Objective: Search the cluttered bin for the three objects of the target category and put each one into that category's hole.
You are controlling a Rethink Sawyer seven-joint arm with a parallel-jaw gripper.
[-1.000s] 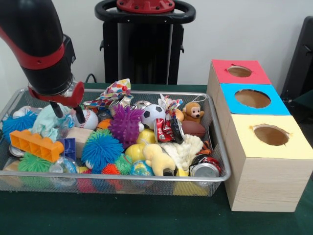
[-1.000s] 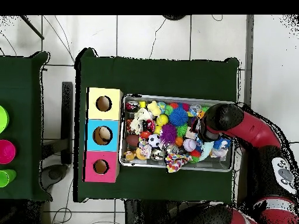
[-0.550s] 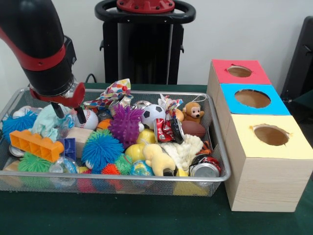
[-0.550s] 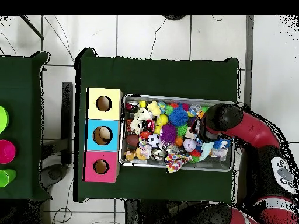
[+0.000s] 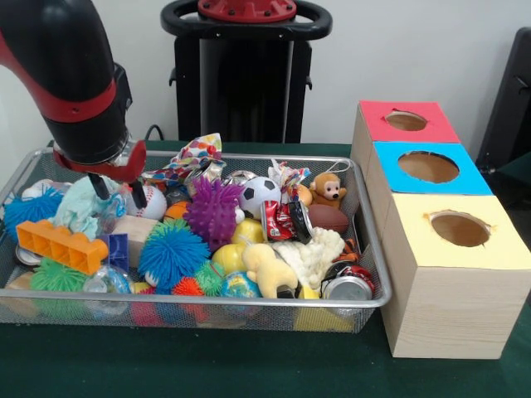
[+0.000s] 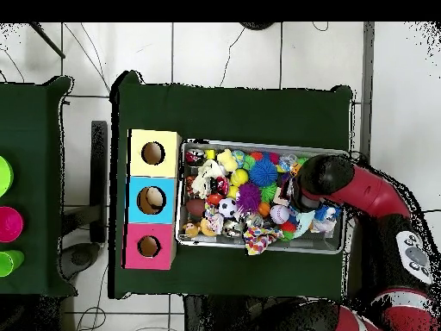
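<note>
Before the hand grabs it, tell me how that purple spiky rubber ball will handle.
The purple spiky rubber ball looks soft, so its thin spikes would probably bend under a grip. Being round and perched on other toys in the wire mesh bin, it may roll if nudged. It looks light for its size.

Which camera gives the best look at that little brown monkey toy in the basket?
The front view. There the monkey toy sits upright at the back of the wire basket, near the boxes, with its body and head clear. From overhead it is only a small tan spot among the clutter, hard to recognise.
</note>
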